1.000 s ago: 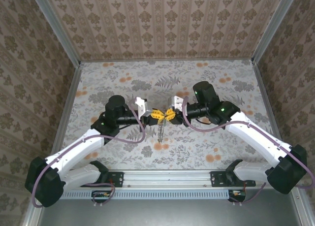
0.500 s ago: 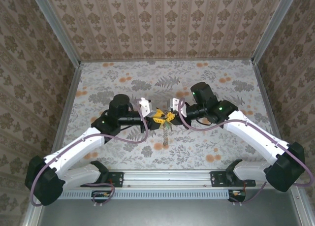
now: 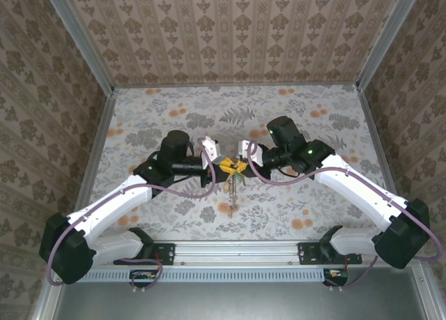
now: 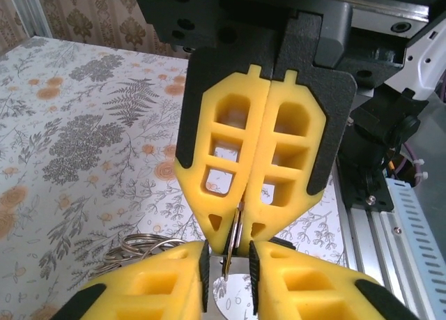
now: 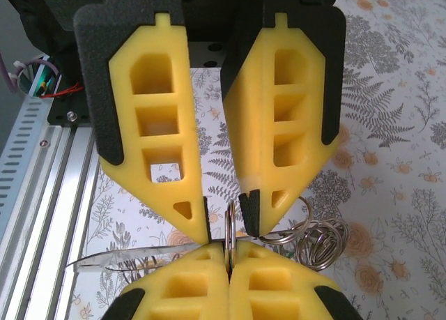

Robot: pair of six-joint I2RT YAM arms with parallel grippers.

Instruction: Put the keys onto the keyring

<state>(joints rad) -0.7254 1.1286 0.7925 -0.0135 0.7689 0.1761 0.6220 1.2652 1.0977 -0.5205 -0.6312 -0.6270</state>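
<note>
Top external: both arms reach in to table centre, fingertips meeting nose to nose. Left gripper (image 3: 224, 168) comes in from 9 o'clock, right gripper (image 3: 239, 166) from 3 o'clock. The keys (image 3: 234, 187) hang in a small bunch at 6 o'clock from the meeting point, above the floral table (image 3: 313, 125). Too small here to read either jaw gap or the keyring.

Left wrist: left gripper (image 4: 228, 268) sits at 6 o'clock of the frame. Its yellow pads are slightly apart, with a narrow gap. The keyring sits in that gap; I can't tell if either pad touches it. Right gripper (image 4: 241, 229) faces it from 12 o'clock, pads pressed together, with the thin edge of the keyring (image 4: 237, 226) nipped at the tips. Silver wire coils (image 4: 136, 245) are at 8 o'clock.

Right wrist: right gripper (image 5: 228, 278) is at 6 o'clock, pads closed flat on the keyring (image 5: 229, 231), which stands edge-on and upright out of them. Left gripper (image 5: 226, 226) comes down from 12 o'clock, fingers parted. The ring is between its tips, with some gap on the 9 o'clock side and the 3 o'clock tip very near it. So it straddles the ring, not clamped. Key blade (image 5: 132, 256) pokes out towards 9 o'clock, roughly level. Wire coils (image 5: 317, 240) are at 3 o'clock, just beside the ring. Aluminium rail (image 5: 49, 187) runs along the 9 o'clock edge.
</note>
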